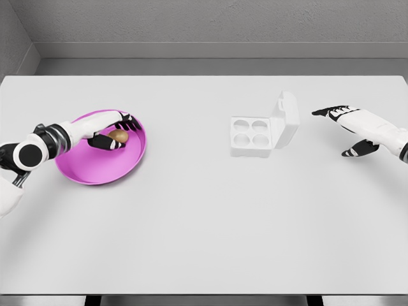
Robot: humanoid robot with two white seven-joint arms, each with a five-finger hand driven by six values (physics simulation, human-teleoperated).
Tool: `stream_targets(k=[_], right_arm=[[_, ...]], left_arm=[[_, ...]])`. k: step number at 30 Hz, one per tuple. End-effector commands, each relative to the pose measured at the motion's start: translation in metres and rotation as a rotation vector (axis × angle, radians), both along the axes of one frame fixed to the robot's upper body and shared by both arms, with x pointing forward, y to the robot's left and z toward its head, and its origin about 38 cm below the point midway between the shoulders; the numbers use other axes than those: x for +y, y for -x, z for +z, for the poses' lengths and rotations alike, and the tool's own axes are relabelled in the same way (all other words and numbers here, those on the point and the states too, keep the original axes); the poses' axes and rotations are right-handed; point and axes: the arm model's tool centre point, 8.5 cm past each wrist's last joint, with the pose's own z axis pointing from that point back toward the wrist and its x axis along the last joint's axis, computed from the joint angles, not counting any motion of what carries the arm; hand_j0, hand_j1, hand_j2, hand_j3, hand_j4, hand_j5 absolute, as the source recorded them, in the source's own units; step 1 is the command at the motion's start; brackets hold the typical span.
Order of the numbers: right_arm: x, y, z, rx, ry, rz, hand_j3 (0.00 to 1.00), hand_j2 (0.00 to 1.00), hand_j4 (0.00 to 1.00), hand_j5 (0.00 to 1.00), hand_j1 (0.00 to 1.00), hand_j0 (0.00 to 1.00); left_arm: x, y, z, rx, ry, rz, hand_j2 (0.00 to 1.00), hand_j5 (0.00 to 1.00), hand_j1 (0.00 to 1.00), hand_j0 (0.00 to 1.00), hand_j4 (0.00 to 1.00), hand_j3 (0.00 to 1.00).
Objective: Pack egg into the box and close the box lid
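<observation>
Fingers of our left hand (109, 132) curl around a small brown egg (118, 136), thumb below and the other fingers above, so the hand looks closed on it, though we cannot tell whether the egg has left the surface under it. Egg and hand sit inside a shallow, round, glossy magenta plate (95, 173) on the left side of a plain white table (204, 242). Outward to the right, well apart from the plate, lies the egg box (250, 152): a white, matte, moulded tray with four round cups, all empty, its hinged lid (288, 118) standing open along the far right edge. So the box lies to the right of the loaded hand, and we judge the egg must travel sideways across bare table to reach a cup. Our right hand (347, 131) hovers just beyond the lid, fingers spread and holding nothing; it is the nearer hand to the lid and seems better placed to close it.
</observation>
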Motion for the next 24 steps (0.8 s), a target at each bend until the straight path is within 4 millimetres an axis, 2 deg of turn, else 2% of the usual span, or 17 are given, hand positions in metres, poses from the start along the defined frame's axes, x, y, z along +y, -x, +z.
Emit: stream_targets(k=[1, 18, 22, 24], right_arm=[[-0.0009, -0.0001, 0.0006, 0.000, -0.004, -0.003, 1.00, 1.00, 1.00, 1.00, 1.00, 1.00], [-0.0023, 0.0001, 0.0011, 0.000, -0.001, -0.006, 1.00, 1.00, 1.00, 1.00, 1.00, 1.00], [-0.0021, 0.0002, 0.0012, -0.001, -0.001, -0.005, 1.00, 1.00, 1.00, 1.00, 1.00, 1.00], [-0.0023, 0.0001, 0.0011, 0.000, -0.001, -0.006, 1.00, 1.00, 1.00, 1.00, 1.00, 1.00]], left_arm=[[0.0014, -0.0004, 0.0020, -0.005, 0.004, 0.003, 0.66, 0.66, 0.66, 0.66, 0.66, 0.66], [0.0088, 0.0061, -0.0054, 0.003, 0.014, 0.018, 0.62, 0.62, 0.62, 0.62, 0.62, 0.62], [0.0086, 0.0068, -0.0038, -0.001, 0.016, 0.016, 0.55, 0.55, 0.55, 0.55, 0.55, 0.55], [0.0077, 0.0070, -0.0030, -0.004, 0.017, 0.012, 0.48, 0.48, 0.48, 0.48, 0.48, 0.48]])
